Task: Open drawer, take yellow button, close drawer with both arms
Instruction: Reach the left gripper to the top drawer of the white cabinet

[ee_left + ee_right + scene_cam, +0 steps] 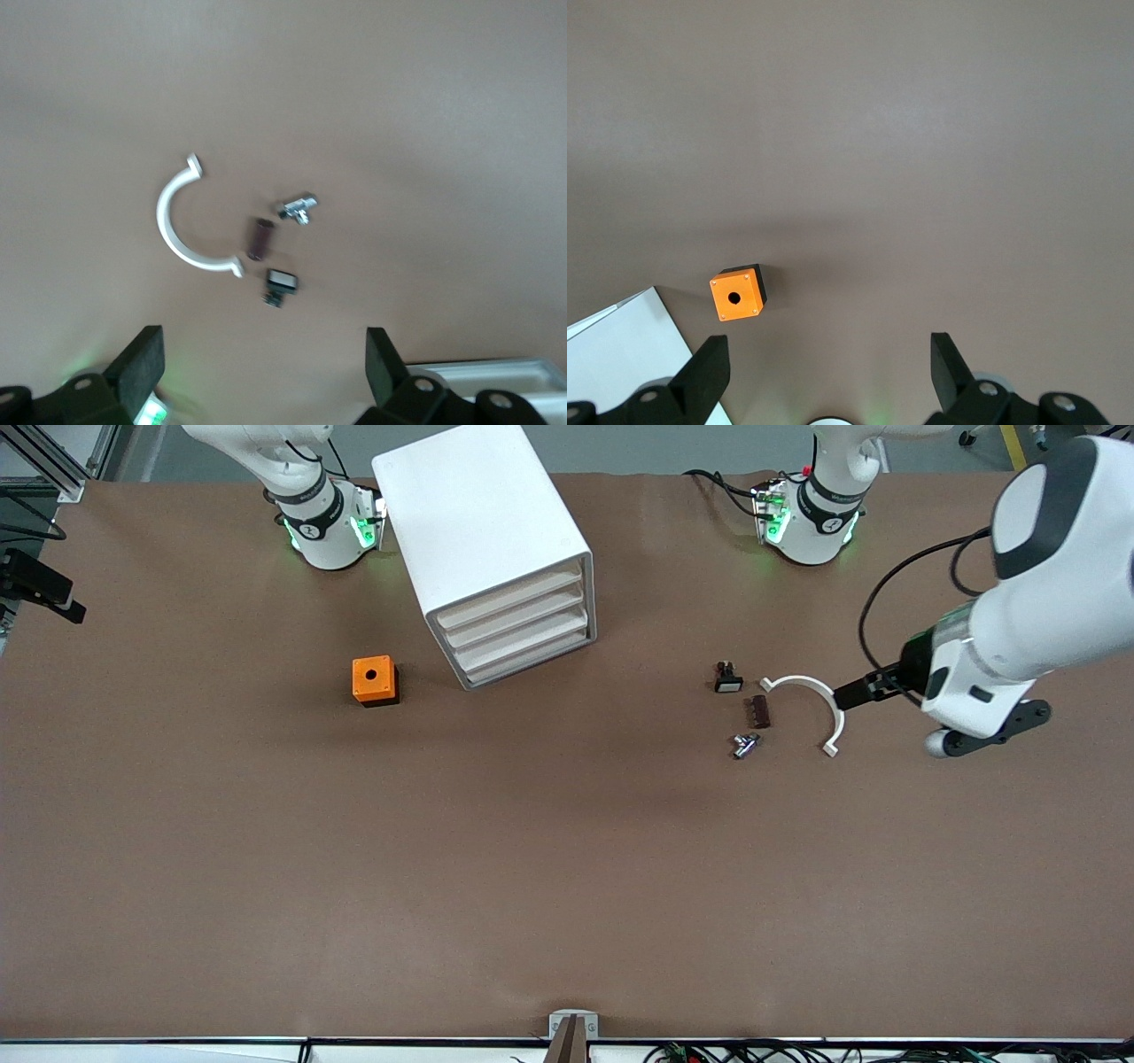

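Observation:
The white cabinet (496, 540) stands near the robots' bases, and all four of its drawers are shut. The topmost drawer (509, 600) is closed. The button is in view. My left gripper (864, 689) is open and empty, up in the air beside a white half ring (811, 701); in the left wrist view (263, 341) it has bare table between its fingers. My right gripper (828, 345) is open and empty, high over the table near the orange cube (737, 295). It shows at the left edge of the front view.
The orange cube with a hole (375, 680) sits beside the cabinet toward the right arm's end. A black white-faced part (728, 679), a brown part (759, 711) and a small metal part (745, 745) lie by the half ring (186, 230).

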### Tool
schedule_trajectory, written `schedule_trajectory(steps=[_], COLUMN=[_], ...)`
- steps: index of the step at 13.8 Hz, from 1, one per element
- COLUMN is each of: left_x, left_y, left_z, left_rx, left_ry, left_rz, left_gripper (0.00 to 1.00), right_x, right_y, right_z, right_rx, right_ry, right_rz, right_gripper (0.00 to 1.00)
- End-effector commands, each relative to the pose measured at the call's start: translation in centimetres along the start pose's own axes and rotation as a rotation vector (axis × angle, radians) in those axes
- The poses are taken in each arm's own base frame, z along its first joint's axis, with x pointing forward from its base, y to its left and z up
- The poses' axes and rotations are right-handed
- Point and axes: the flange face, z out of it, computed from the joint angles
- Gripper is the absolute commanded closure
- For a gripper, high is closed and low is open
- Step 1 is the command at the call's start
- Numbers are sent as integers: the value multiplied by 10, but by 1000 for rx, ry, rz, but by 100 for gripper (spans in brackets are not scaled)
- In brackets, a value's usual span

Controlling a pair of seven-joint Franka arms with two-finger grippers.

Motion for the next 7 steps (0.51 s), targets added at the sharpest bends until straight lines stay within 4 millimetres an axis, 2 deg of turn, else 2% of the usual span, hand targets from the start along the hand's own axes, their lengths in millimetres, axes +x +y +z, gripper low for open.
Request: schedule_trajectory(steps=[1, 4, 6, 7], left_x=[-14, -51, -62, -73], left_y=[36, 86, 104, 118], left_z=[16, 45, 61, 70], left_rx=[-11, 36, 20, 22], left_ry=[-57, -96, -185, -224], left_rz=[-138, -281, -365, -396], left_gripper=[0, 0, 0, 0], right_x=[-8, -8, -8, -8], right_y=[4, 4, 4, 4], right_z=[-3, -3, -3, -3], right_rx=[-11, -11, -11, -11], right_ry=[7, 7, 9, 7], right_rz=[-7, -7, -7, -7], right_gripper=[0, 0, 0, 0])
